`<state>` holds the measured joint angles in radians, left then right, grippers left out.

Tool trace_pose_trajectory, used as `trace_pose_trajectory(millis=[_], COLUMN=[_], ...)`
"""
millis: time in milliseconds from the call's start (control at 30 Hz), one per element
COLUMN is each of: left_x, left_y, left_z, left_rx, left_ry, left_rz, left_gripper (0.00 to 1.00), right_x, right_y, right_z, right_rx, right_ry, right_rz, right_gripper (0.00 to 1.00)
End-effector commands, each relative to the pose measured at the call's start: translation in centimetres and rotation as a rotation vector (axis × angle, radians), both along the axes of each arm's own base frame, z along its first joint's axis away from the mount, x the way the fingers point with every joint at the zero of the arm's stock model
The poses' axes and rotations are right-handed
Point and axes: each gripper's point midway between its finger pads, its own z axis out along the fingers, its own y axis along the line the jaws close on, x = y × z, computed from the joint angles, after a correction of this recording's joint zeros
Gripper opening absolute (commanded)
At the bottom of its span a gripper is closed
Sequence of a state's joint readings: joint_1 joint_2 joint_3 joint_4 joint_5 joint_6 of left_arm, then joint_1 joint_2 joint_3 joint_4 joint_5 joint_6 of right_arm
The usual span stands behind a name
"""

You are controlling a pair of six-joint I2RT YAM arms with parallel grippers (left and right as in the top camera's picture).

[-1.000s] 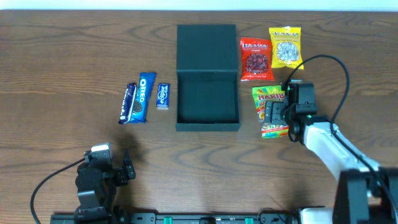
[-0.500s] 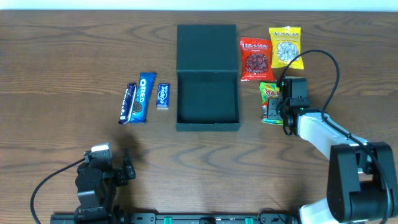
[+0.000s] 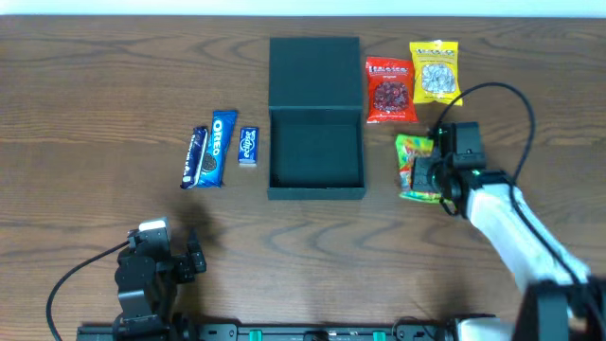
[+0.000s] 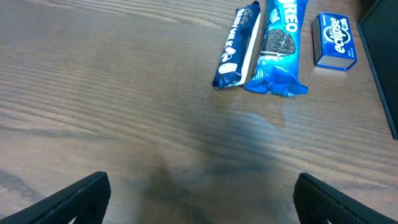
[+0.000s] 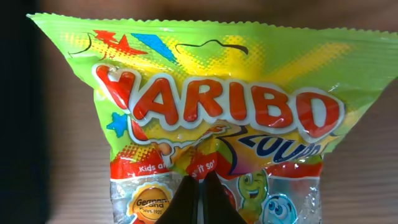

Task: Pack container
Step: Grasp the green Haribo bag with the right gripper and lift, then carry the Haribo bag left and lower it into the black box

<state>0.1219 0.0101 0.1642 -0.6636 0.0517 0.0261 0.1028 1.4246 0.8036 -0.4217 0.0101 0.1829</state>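
The container is a dark teal box standing open at the table's middle, its lid lying flat behind it; the inside shows nothing. To its right lies a green Haribo bag, which fills the right wrist view. My right gripper is shut on the bag, its black fingertips pinching a fold of the wrapper near the bag's lower middle. My left gripper stands open near the front left, nothing between its fingers.
Left of the box lie an Oreo packet, a dark blue biscuit roll and a small blue packet. A red snack bag and a yellow one lie at the back right. The box's edge shows in the left wrist view.
My right gripper has shut on the Haribo bag, which now looks bunched and sits slightly shifted. The left arm has not moved.
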Motion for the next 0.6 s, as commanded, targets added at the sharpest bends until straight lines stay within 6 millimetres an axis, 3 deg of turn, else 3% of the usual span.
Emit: trace_pose_trajectory(millis=[0, 133, 233, 400, 567], left_x=[-0.1, -0.1, -0.1, -0.1, -0.1], left_y=[0.1, 0.1, 0.1, 0.1, 0.1], left_z=[-0.3, -0.3, -0.3, -0.3, -0.3], left_rx=[0.000, 0.000, 0.000, 0.000, 0.000], left_ry=[0.009, 0.009, 0.009, 0.009, 0.009], left_rz=[0.009, 0.009, 0.009, 0.009, 0.009], left_gripper=[0.95, 0.95, 0.95, 0.95, 0.95], right_x=[1.7, 1.2, -0.1, -1.2, -1.3], right_y=[3.2, 7.3, 13.1, 18.2, 22.9], right_z=[7.4, 12.4, 15.9, 17.9, 16.7], right_rx=[0.064, 0.098, 0.187, 0.348, 0.476], right_ry=[-0.209, -0.334, -0.393, -0.430, -0.391], right_rz=[0.092, 0.206, 0.291, 0.223, 0.184], right_gripper=[0.01, 0.01, 0.02, 0.02, 0.02])
